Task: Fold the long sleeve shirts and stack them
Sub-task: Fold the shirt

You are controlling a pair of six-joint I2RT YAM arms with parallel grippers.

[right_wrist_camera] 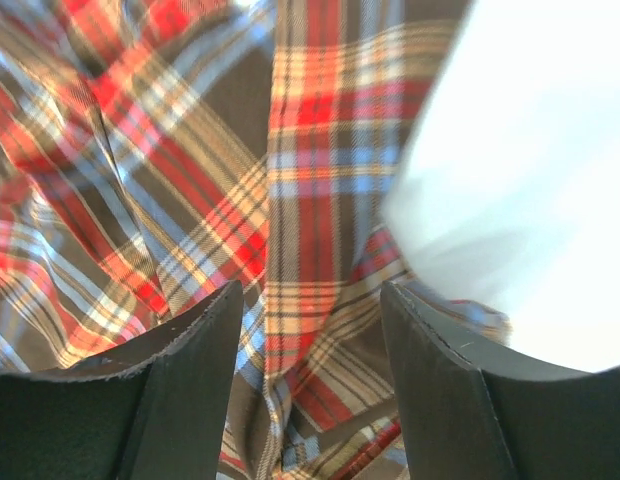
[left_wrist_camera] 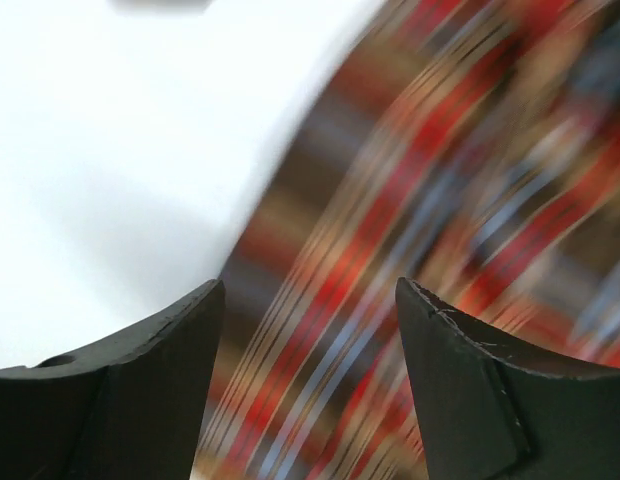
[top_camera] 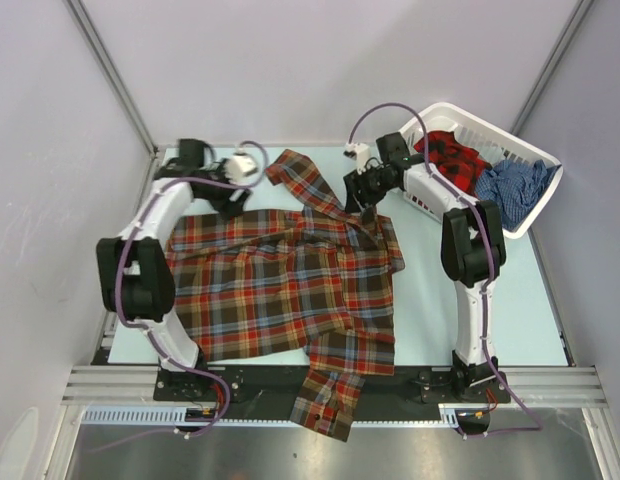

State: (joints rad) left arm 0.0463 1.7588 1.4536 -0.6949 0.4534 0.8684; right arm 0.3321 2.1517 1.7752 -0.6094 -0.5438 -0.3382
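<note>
The brown plaid shirt [top_camera: 280, 285] lies spread across the surface [top_camera: 430, 300], one sleeve trailing off the near edge. The red-and-black shirt [top_camera: 455, 155] and the blue checked shirt [top_camera: 515, 185] sit crumpled in the basket [top_camera: 490, 127].

Basket [top_camera: 422, 192] near right claw [top_camera: 368, 212]

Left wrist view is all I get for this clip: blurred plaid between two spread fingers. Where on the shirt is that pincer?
Observer: The left pincer hangs over the far left edge of the brown plaid shirt, which lies spread out on the table.
Operator: And the other arm?
Observer: The right pincer is over the shirt's far right part, open, with its fingers apart above the cloth.
Operator: Any more shirts?
Observer: Two, a red-and-black shirt and a blue shirt, both in the white basket at the far right.
</note>
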